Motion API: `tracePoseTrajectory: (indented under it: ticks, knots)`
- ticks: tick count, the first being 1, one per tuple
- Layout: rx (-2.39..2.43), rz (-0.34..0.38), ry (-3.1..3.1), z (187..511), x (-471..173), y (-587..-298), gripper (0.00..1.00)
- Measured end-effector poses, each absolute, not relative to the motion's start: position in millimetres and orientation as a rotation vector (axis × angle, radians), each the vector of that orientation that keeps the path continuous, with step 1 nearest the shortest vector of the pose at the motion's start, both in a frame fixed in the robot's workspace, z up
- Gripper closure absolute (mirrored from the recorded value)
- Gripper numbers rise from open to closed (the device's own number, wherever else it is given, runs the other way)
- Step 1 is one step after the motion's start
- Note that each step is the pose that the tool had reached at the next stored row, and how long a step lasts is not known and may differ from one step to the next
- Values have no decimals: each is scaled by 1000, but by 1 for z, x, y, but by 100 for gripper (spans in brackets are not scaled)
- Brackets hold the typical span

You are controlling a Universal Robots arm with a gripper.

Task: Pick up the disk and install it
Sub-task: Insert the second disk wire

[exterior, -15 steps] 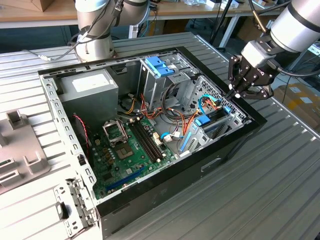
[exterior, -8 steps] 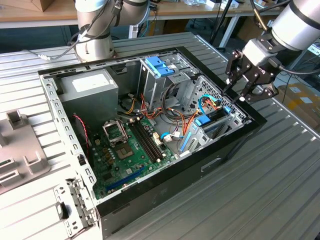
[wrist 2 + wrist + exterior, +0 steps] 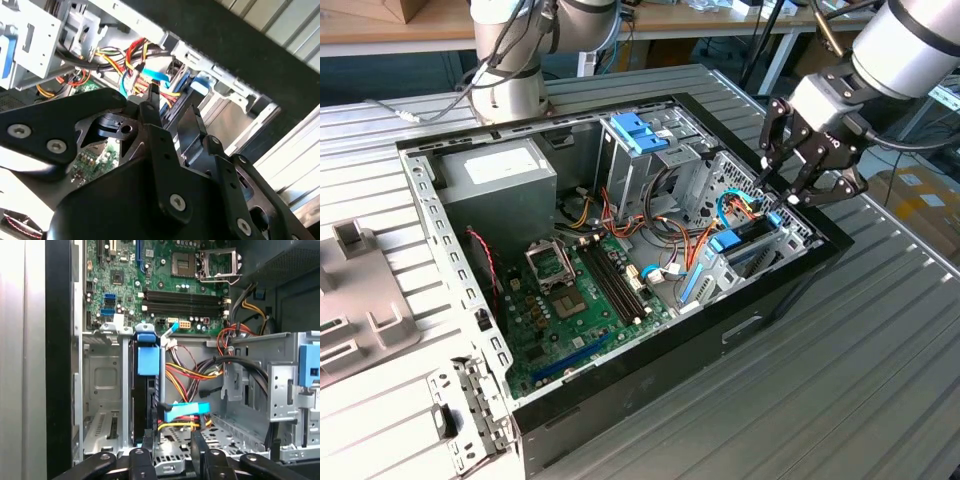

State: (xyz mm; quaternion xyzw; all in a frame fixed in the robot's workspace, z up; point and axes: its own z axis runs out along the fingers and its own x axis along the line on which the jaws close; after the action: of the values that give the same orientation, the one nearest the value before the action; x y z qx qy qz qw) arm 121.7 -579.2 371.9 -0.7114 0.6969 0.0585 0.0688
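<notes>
Apparently most of the work is done. In the exterior view the computer case [image 3: 620, 385] lies open on the ribbed table [image 3: 840, 400]. The disk [image 3: 728, 243] sits on its edge inside the low drive bay [image 3: 790, 232], at the case's wall toward the exterior view's right, with its light-blue end tab up. The gripper [image 3: 778, 192] hangs just above that bay, its fingers apart and grasping nothing. I judge that the disk is already placed in its slot; whether it is pushed fully home and whether a cable is connected, I cannot tell. The case also holds the green motherboard [image 3: 575, 300], a grey power supply [image 3: 500, 180] at the far corner, and a tall drive cage [image 3: 650, 165] with a blue bracket [image 3: 638, 132] on top. In the second wrist view the black gripper [image 3: 172, 105] is spread over a bundle of red, yellow and blue cables [image 3: 137, 62], near the bay, and nothing is between its fingers. In the first wrist view the disk [image 3: 148, 390] stands in the bay between metal rails, the blue tab toward the motherboard [image 3: 165, 285]. The neighbouring slot [image 3: 102, 390], toward the case wall, holds nothing. A blue flat connector [image 3: 187, 412] lies loose just beside the disk, and the released gripper [image 3: 172, 442] is close over the disk's near end.
</notes>
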Motion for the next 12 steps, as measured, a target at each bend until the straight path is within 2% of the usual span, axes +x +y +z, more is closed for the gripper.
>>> tracePoseTrajectory:
  ticks: [12]
  knots:
    - [-2142, 176, 2098, 368, 106, -590, 58]
